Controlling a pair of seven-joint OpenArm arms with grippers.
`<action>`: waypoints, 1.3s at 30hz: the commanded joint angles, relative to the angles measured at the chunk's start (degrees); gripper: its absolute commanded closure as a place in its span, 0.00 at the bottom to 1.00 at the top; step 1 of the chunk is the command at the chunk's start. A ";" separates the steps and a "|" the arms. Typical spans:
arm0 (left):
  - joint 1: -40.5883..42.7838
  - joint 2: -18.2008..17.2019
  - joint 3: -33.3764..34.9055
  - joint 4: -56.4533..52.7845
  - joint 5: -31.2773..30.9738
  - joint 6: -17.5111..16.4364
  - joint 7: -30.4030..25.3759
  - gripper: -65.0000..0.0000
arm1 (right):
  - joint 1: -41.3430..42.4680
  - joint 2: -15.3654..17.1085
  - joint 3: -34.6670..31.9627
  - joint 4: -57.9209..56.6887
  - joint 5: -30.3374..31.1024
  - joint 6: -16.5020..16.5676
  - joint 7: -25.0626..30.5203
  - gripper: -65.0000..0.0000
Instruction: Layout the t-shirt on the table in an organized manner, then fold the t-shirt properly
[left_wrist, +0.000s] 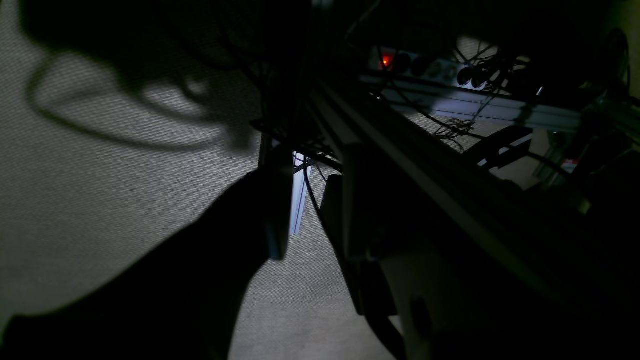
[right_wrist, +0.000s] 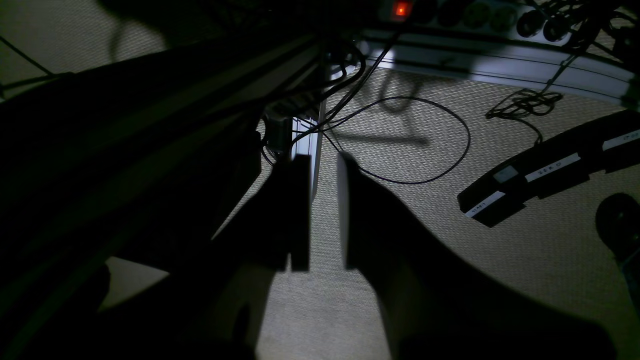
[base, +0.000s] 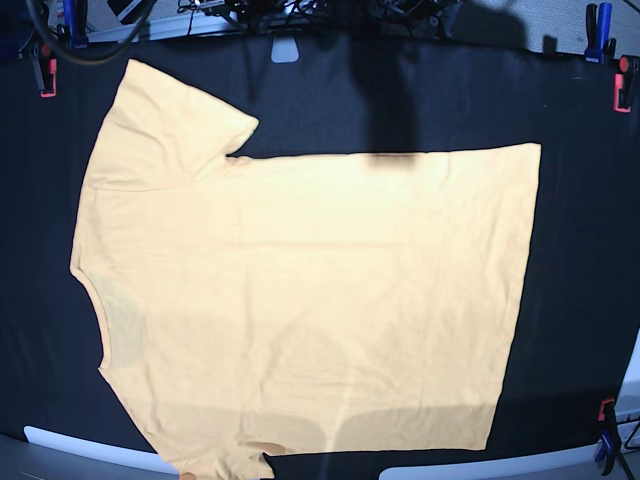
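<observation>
I see the t-shirt (base: 300, 300), pale yellow-orange and lightly wrinkled, spread flat on the black table (base: 580, 250), neckline at the base view's left, hem at its right; the lower sleeve is cut off by the frame. Red-and-black clamps (base: 44, 75) grip the table edges. Both wrist views are dark. The right gripper (right_wrist: 320, 215) stands parted, grasping nothing; the left gripper is also parted and empty. Labels on a black bar (right_wrist: 545, 170) are unreadable.
</observation>
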 joint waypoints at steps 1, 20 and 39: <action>0.17 0.37 0.02 0.22 0.13 -0.55 -0.68 0.75 | -0.13 0.15 0.20 0.39 0.11 0.79 0.44 0.86; 0.50 0.37 0.02 0.22 0.15 -0.57 -0.70 0.75 | -0.15 1.18 0.20 0.37 0.13 0.79 0.44 0.86; 5.73 0.42 0.13 6.58 0.13 -0.57 -0.76 0.75 | -4.90 2.05 0.20 4.48 0.13 0.94 0.48 0.86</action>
